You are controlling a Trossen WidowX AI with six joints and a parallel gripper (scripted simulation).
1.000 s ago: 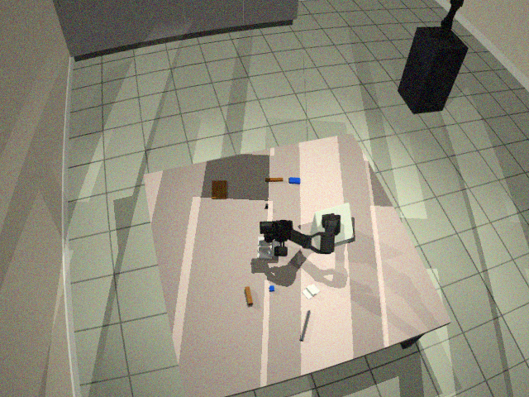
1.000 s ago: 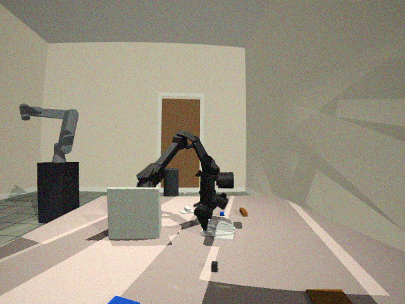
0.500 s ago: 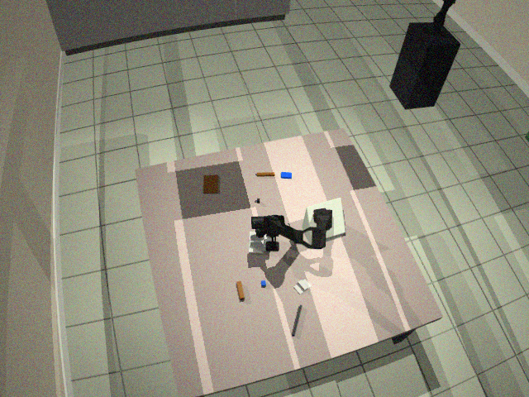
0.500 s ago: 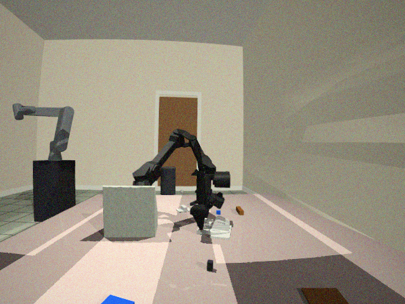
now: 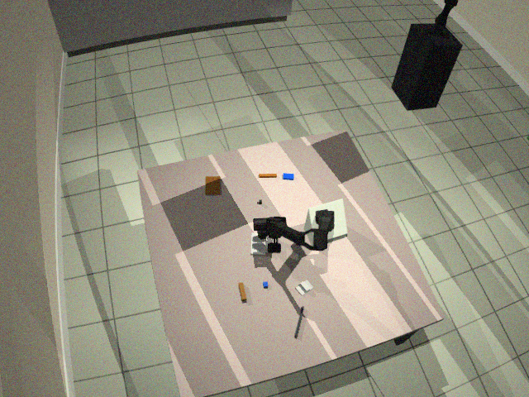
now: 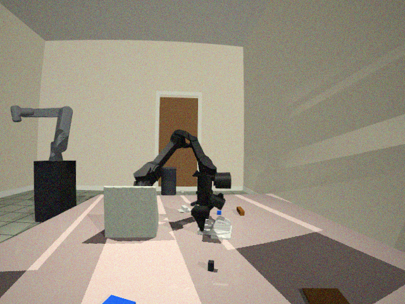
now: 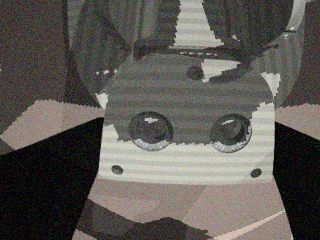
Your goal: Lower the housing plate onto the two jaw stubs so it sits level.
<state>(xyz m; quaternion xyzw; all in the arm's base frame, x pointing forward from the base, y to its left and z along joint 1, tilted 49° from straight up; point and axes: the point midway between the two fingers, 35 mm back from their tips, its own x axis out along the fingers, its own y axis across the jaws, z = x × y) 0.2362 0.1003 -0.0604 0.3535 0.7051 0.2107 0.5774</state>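
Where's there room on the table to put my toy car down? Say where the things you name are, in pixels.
Try between the orange bar [image 5: 242, 292] and the dark rod [image 5: 298, 322], or between the brown block [image 5: 212, 185] and the white assembly [image 5: 256, 246]. It's crowded at the gripper [image 5: 274, 247] [image 6: 200, 228], close to that assembly and the pale box [image 5: 337, 213] [image 6: 130, 211].

Looking to twelve o'clock in the exterior view: meeting a brown door [image 6: 178, 114] in a cream wall [image 6: 98, 71], with a dark cylinder [image 6: 168, 180] before it. Swinging to three: catching pale light bands across a side wall [image 6: 326, 104]. Over to the top view, finding pale green floor tiles [image 5: 192, 102] [image 6: 12, 212], and at two, a black pedestal [image 5: 422, 66] [image 6: 54, 189].
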